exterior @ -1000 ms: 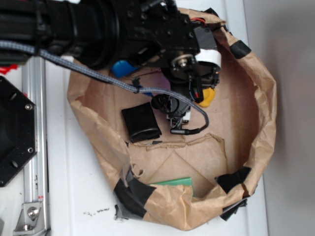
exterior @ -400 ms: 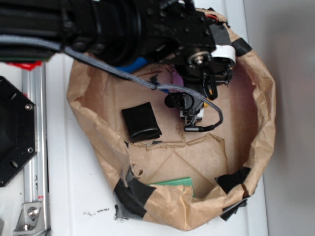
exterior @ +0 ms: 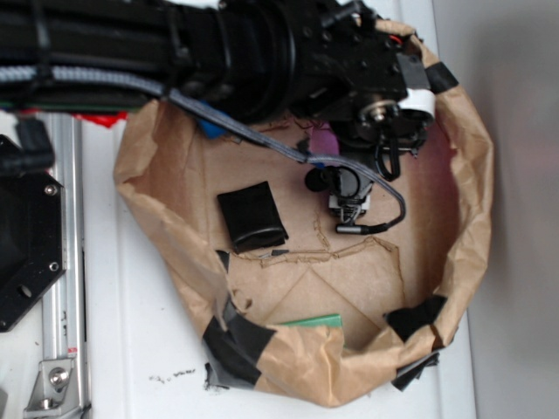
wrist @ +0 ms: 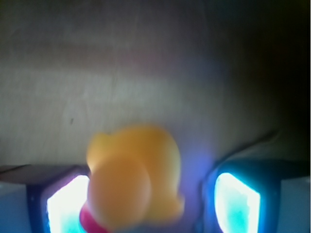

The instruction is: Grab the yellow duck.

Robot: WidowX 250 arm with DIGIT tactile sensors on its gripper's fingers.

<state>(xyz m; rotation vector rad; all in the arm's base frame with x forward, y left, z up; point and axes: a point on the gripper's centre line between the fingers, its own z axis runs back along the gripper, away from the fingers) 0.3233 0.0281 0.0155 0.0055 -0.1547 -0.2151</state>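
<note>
From where I'm sitting, the arm (exterior: 218, 52) comes in from the top left of the exterior view and stretches across to the upper right part of the brown paper basin (exterior: 463, 218), wrist bent so the tool hangs down over the basin floor near the far rim. The gripper (wrist: 155, 194) itself is hidden under the arm's own bulk in that view, so the wrist camera is all I've got for it. There I see the two fingers (wrist: 233, 204) glowing pale blue at the bottom corners, set wide apart with the yellow duck (wrist: 133, 177) sitting in the gap between them. The left finger looks right up against the duck's side, while the right one has a visible gap, so the jaws haven't pinched it. It's all very blurry, so I can't tell for sure about contact. The duck is close to the lens, low and a bit left of centre, with its round head toward the camera and a strip of red-pink at the bottom edge, body trailing away behind it, so its long axis runs roughly away from the camera. In the exterior view I can't spot the duck at all. A black folded thing (exterior: 251, 216) lies on the basin floor, well to the left of the tool.
</note>
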